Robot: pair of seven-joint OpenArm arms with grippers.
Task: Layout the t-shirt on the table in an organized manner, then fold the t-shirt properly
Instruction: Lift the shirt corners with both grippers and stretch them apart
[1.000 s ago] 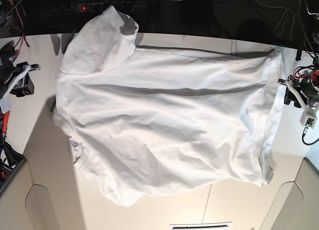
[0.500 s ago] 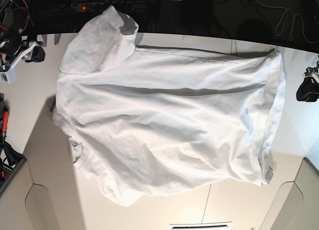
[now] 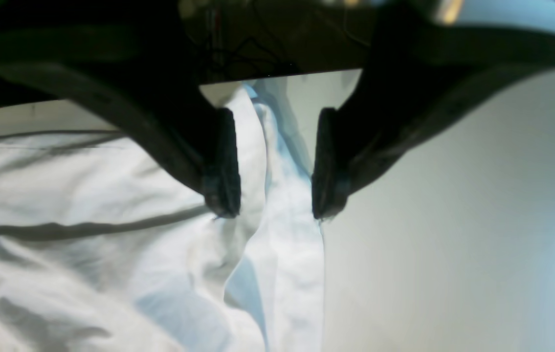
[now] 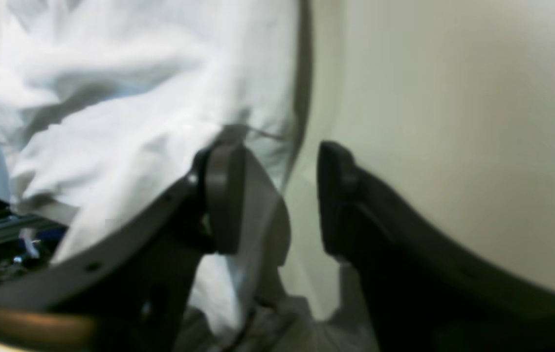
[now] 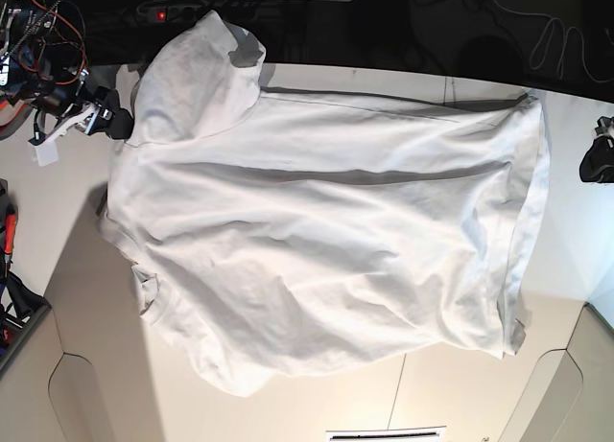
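Table (image 5: 86, 298): broad off-white top, somewhat wider than the garment; a thin dark seam runs across it near the bottom edge of the base view.

T-shirt (image 5: 317, 241): plain white, short-sleeved, spread roughly flat over the middle of the table but wrinkled. One sleeve reaches past the far table edge at upper left in the base view; the hemmed bottom edge lies doubled over at that view's right.

Handling (judgement): light, soft and limp. It should drape and crease instead of holding a shape, and may drag on the tabletop. A pinch needs a doubled or stitched edge, such as the hem, a sleeve cuff or a shoulder seam, not the open middle.

Left gripper (image 3: 272, 166): jaws stand apart, empty, above the turned-over hem strip, one pad over cloth and the other near the cloth's edge; whether they touch the cloth cannot be told.

Right gripper (image 4: 277, 195): jaws parted, nothing between them; it sits at the shirt's edge by the sleeve, with bare table to one side.
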